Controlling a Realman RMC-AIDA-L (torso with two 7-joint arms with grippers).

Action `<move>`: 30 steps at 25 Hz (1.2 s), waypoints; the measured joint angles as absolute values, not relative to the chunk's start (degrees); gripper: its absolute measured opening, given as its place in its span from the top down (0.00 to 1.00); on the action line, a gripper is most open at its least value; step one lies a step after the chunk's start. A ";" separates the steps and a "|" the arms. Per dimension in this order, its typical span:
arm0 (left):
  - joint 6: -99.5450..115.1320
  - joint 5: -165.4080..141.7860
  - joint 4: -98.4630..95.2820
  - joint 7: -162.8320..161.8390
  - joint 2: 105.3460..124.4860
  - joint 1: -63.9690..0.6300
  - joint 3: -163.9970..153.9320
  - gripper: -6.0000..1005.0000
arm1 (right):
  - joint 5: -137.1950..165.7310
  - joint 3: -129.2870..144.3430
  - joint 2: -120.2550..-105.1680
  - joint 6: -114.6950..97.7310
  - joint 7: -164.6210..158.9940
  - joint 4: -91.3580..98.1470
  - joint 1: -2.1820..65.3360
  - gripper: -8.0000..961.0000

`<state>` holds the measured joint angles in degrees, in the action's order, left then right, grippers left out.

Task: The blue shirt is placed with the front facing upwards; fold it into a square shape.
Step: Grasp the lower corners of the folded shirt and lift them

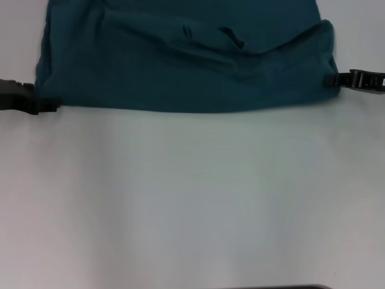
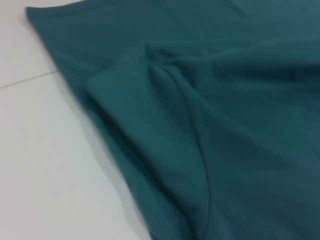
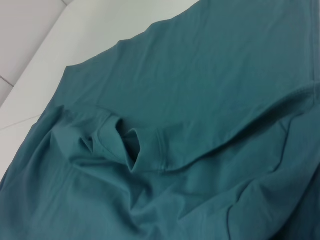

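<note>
now the dark teal-blue cotton shirt lies rumpled and folded over on the white counter, filling the head view's 12 o'clock. the black left hand sits at its 9 o'clock corner, the black right hand at its 3 o'clock edge; whether either grips the cloth, i cannot tell.

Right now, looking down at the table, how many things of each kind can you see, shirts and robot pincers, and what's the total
Shirts: 1, the blue shirt, lying rumpled on the white table.
Pincers: 2, the left pincer at the shirt's left edge and the right pincer at its right edge.
Total: 3.
</note>
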<state>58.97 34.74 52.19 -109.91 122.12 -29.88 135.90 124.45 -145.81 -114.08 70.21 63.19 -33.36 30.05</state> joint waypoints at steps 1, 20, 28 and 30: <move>58.54 34.45 52.26 -110.11 122.25 -29.86 135.55 0.30 | 124.45 -145.82 -114.08 70.22 63.19 -33.36 30.06 0.93; 57.75 33.79 50.59 -110.47 121.90 -30.96 134.97 0.84 | 124.36 -146.08 -114.08 70.49 63.05 -33.40 30.15 0.92; 59.72 33.43 51.15 -110.47 121.49 -31.19 135.15 0.92 | 124.36 -146.17 -114.05 70.69 63.30 -33.40 30.02 0.92; 61.36 33.51 51.66 -110.47 120.97 -30.95 135.20 0.92 | 124.36 -146.17 -113.98 71.16 63.82 -33.40 29.69 0.92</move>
<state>61.36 33.51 51.66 -110.47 120.97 -30.95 135.20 124.36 -146.17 -113.98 71.15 63.82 -33.40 29.69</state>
